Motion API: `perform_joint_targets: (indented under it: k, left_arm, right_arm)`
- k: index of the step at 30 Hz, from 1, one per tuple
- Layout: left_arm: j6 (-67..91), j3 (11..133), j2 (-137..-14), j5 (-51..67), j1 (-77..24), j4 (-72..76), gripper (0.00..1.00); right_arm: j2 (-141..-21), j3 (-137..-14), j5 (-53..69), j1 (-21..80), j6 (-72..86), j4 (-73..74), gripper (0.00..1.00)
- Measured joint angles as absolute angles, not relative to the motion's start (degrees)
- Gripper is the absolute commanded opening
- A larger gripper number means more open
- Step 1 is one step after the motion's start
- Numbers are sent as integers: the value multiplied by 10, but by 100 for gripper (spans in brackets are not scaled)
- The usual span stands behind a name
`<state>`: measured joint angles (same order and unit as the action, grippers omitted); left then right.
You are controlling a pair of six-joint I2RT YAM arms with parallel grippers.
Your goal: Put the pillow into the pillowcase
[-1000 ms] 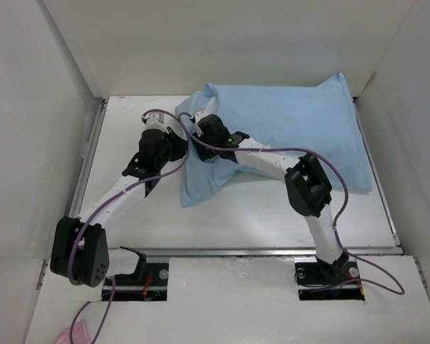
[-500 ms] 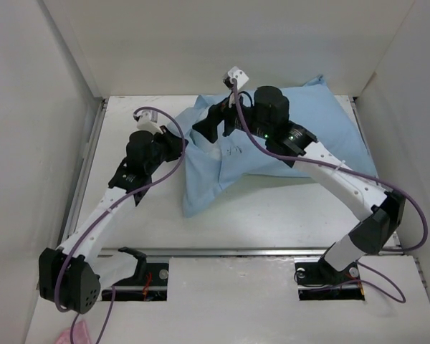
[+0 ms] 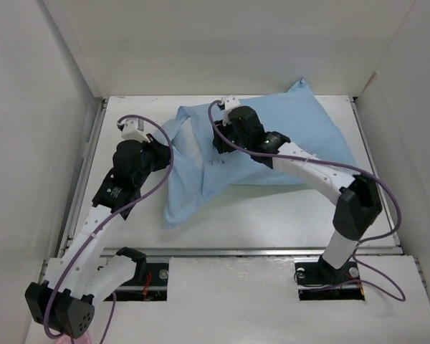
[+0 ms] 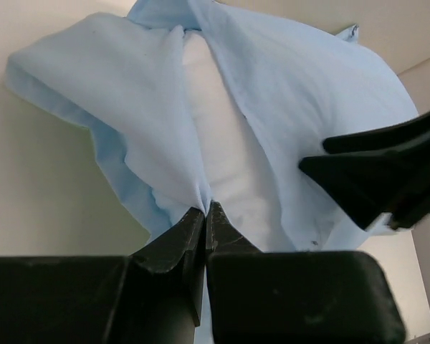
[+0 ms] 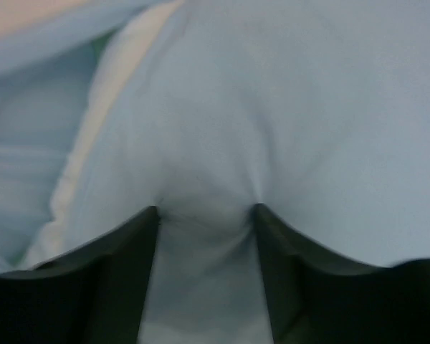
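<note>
Thin light blue fabric pillowcase (image 3: 308,136) is lying on the white table (image 3: 272,215), bulging with the soft white rectangular pillow (image 4: 226,143) inside it. Its long axis is running from the near left to the far right in the top view. One far corner is poking up away from the arms, and the loose open end is trailing toward the near left.

Left gripper (image 4: 204,209) is pinching the pillowcase's open edge. Its fingers are clenched tight on a thin fold of blue cloth. Just beyond those fingertips the opening is gaping and a white strip of pillow is showing between the two blue flaps.

Right gripper (image 5: 204,215) is holding up the pillowcase, just right of the opening. Its fingers are partly apart and grasping a bunched hump of blue fabric, with cloth puckering at each fingertip. A pale strip of pillow is showing to the left of its fingers. Whether it is also gripping the pillow underneath, cannot tell.
</note>
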<state>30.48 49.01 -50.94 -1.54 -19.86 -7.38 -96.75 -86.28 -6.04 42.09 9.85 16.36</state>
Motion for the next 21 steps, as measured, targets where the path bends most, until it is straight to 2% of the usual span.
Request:
perform_joint_targets:
  k: [1,4,5,7,10,13,14,15,16,17,18,19,21]
  left_arm:
    - [304,493,-509,-17,-198,-77,0]
    - [299,507,-530,-6,-198,-84,0]
    - [295,516,-542,-1,-198,-90,0]
    - [282,550,-573,17,-196,-110,0]
    - [263,609,-605,46,-192,-126,0]
    - [258,640,-609,76,-190,-107,0]
    - [260,645,-606,83,-192,-90,4]
    - [264,647,-602,86,-193,-74,14]
    - [271,645,-597,82,-195,-68,46]
    - [280,639,-591,71,-197,-67,66]
    - [293,630,-589,57,-197,-71,85]
    - [303,622,-588,41,-197,-79,100]
    - [329,602,-594,-1,-197,-113,100]
  right_arm:
    - [-985,-863,-55,424,93,163,37]
    - [-1063,-888,-56,438,88,157,14]
    - [-1090,-898,-58,443,90,153,7]
    - [-1141,-920,-63,451,100,140,1]
    - [-1194,-953,-72,456,122,117,0]
    - [-1196,-953,-67,455,140,92,0]
    - [-1191,-947,-54,455,144,79,7]
    - [-1178,-935,-48,456,146,77,17]
    - [-1163,-919,-38,458,146,72,28]
    - [-1147,-905,-27,459,147,72,45]
    - [-1127,-890,-12,460,146,74,48]
    - [-1106,-875,3,460,141,76,50]
    - [-1058,-849,27,460,136,86,50]
